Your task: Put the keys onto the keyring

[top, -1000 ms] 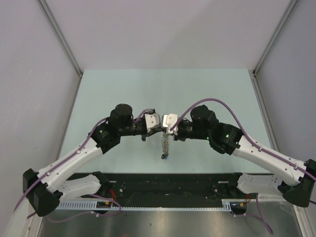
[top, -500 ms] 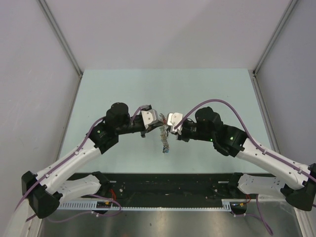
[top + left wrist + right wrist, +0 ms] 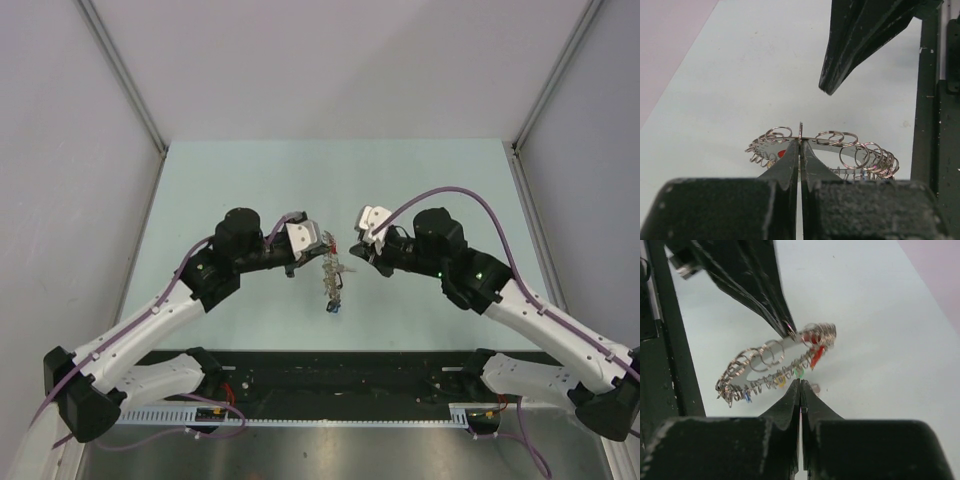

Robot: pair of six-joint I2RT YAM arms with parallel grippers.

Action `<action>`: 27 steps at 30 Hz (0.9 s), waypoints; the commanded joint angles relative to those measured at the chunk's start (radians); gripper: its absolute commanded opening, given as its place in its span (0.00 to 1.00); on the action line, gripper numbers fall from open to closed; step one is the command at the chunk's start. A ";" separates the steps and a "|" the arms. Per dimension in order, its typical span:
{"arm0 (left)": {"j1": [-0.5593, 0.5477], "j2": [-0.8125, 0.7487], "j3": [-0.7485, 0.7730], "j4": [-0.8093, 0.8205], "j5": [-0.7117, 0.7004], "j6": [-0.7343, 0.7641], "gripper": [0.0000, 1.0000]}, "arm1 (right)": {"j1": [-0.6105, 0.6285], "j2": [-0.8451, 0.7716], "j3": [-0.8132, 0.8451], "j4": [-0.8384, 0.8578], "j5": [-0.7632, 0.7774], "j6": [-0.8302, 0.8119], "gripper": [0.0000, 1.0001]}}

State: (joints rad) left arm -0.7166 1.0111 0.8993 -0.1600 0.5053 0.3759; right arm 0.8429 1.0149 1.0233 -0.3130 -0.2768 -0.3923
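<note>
**Left hand pinches the keyring over the desk; right hand is pressed shut beside it**

Top view: The two arms reach in from the near edge and meet over the middle of the pale green desk [image 3: 250, 180]. The left hand [image 3: 325, 251] has its fingers pressed together on the top of the keyring [image 3: 333, 283], which hangs down from it toward the near side as a thin silvery bunch. The right hand [image 3: 353, 248] sits just to the right of the ring's top, fingers together. Whether it touches the ring cannot be told from here.

Left wrist view: The left hand [image 3: 800, 150] is closed tight, with the thin wire of the keyring [image 3: 822, 141] caught edge-on between its two fingertips. The ring spreads out to both sides, small wire loops standing up along it, and a red key head [image 3: 782, 153] shows just left of the fingertips. The dark, pointed fingers of the right hand [image 3: 829, 87] hang farther off and to the right, clear of the ring.

Right wrist view: The right hand [image 3: 800, 387] is pressed together, and nothing can be seen between its fingers. Its tip lies just near the keys [image 3: 799, 372], whose heads show red, green, yellow and blue along the near side of the keyring [image 3: 771, 354]. The left hand [image 3: 788, 329] comes in from the upper left and grips the ring's far side.
</note>
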 commanded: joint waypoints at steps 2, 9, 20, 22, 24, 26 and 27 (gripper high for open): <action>0.006 -0.068 -0.002 0.031 -0.154 0.009 0.01 | -0.085 -0.016 -0.035 -0.015 0.045 0.239 0.01; 0.012 -0.184 -0.077 0.028 -0.433 -0.035 0.00 | -0.087 0.026 -0.127 -0.040 0.097 0.464 0.24; 0.052 -0.443 -0.278 0.050 -0.769 -0.118 0.01 | -0.071 0.368 -0.082 0.118 0.255 0.648 0.45; 0.052 -0.459 -0.301 0.068 -0.815 -0.120 0.00 | -0.042 0.444 -0.063 0.137 0.319 0.655 0.44; 0.052 -0.470 -0.306 0.083 -0.847 -0.123 0.00 | -0.038 0.519 -0.031 0.147 0.376 0.671 0.43; 0.054 -0.471 -0.312 0.092 -0.880 -0.127 0.00 | -0.036 0.574 0.009 0.135 0.393 0.711 0.43; 0.055 -0.474 -0.316 0.097 -0.881 -0.130 0.00 | -0.034 0.617 0.017 0.137 0.395 0.722 0.42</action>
State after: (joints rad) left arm -0.6701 0.5579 0.5819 -0.1886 -0.2821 0.2771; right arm 0.7994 1.5379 0.9539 -0.2337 0.0238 0.2539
